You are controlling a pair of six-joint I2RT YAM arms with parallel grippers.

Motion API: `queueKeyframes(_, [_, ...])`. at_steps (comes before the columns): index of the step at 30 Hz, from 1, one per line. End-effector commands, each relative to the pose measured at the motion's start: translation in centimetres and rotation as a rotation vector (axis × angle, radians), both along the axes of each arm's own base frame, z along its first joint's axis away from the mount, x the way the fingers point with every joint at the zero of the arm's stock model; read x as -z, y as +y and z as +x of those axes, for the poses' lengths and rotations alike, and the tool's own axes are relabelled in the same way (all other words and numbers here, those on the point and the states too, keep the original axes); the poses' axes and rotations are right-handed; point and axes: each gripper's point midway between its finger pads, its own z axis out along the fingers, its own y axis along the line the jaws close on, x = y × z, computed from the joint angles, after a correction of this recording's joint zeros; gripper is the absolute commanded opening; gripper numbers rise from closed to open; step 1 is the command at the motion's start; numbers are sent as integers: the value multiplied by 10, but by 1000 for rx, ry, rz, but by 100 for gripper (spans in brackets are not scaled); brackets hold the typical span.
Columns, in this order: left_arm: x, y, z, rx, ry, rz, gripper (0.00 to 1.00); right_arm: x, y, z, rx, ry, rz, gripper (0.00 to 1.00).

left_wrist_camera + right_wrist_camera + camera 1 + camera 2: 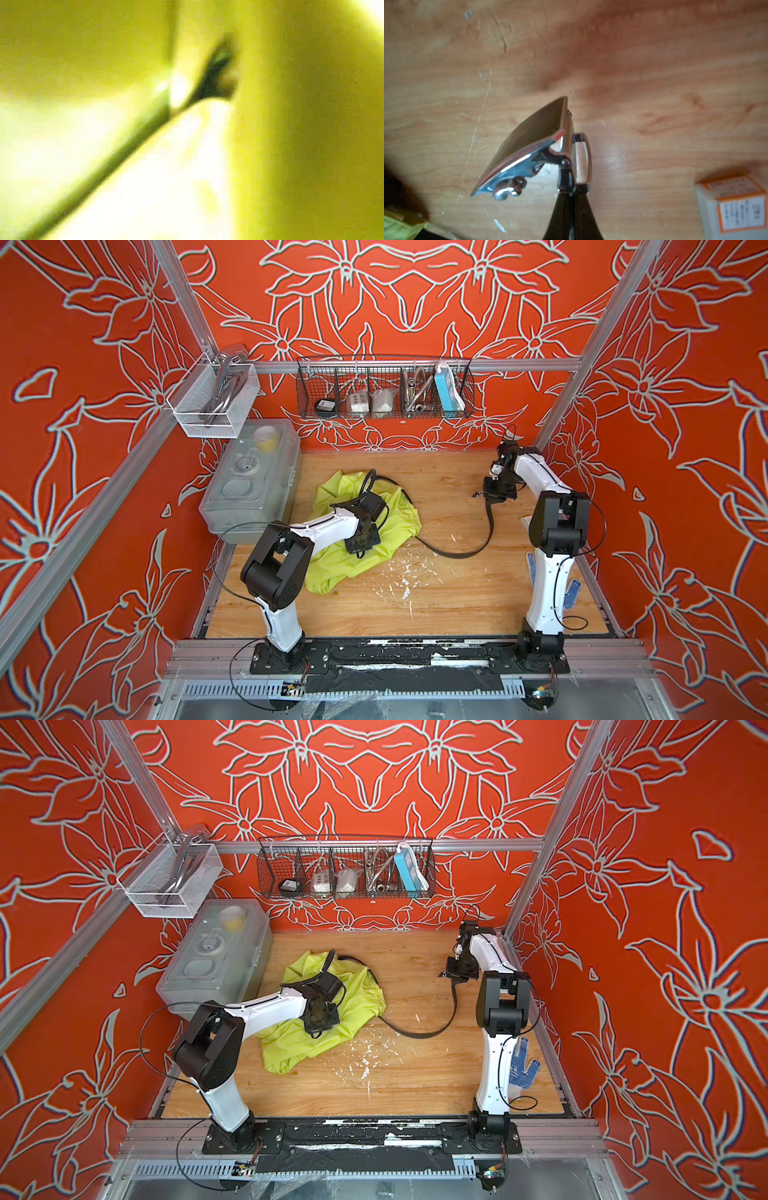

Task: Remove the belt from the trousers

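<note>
The lime-green trousers (399, 516) (291, 1048) lie crumpled at the middle left of the wooden table (415, 614). My left gripper (360, 548) (318, 1028) points down into them. The left wrist view shows only blurred trousers fabric (291, 124), which hides the fingers, so the gripper looks shut on the cloth. The black belt (457, 556) (415, 1034) runs out of the trousers' right edge, curves over the table and rises to my right gripper (484, 494) (449, 974) (572, 191). That gripper is shut on the belt beside its metal buckle (533, 149), held above the table.
A clear plastic box (249, 485) stands at the back left. A wire basket (384, 414) and a white mesh basket (212, 423) hang on the frame. White scraps (405, 580) litter the table's middle. A blue-dotted glove (523, 1060) and an orange-labelled box (735, 207) lie at the right.
</note>
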Motion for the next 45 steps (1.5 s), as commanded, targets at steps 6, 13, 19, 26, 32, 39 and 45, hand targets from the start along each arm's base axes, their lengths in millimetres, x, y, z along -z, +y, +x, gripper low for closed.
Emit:
queueKeyframes(6, [-1, 18, -16, -42, 41, 56, 0, 33, 4, 13, -49, 22, 5, 0])
queueKeyframes(13, [-3, 17, -12, -36, 27, 53, 0, 6, 15, 15, -98, 5, 4, 41])
queueKeyframes(19, [8, 8, -11, -33, 47, 11, 0, -84, 7, 0, -125, -147, -127, 84])
queueKeyframes(26, [9, 0, -3, 2, 43, -1, 0, -136, 106, -73, -360, -267, 32, 99])
queueKeyframes(32, [13, -4, -1, -3, 49, -11, 0, -86, 192, -148, -630, -194, 163, 93])
queueKeyframes(39, [10, 1, -6, -7, 42, -5, 0, -40, 183, -152, -727, -186, -13, 92])
queueKeyframes(45, [9, 3, -9, -8, 41, 1, 0, -33, 194, -138, -741, -186, -11, 89])
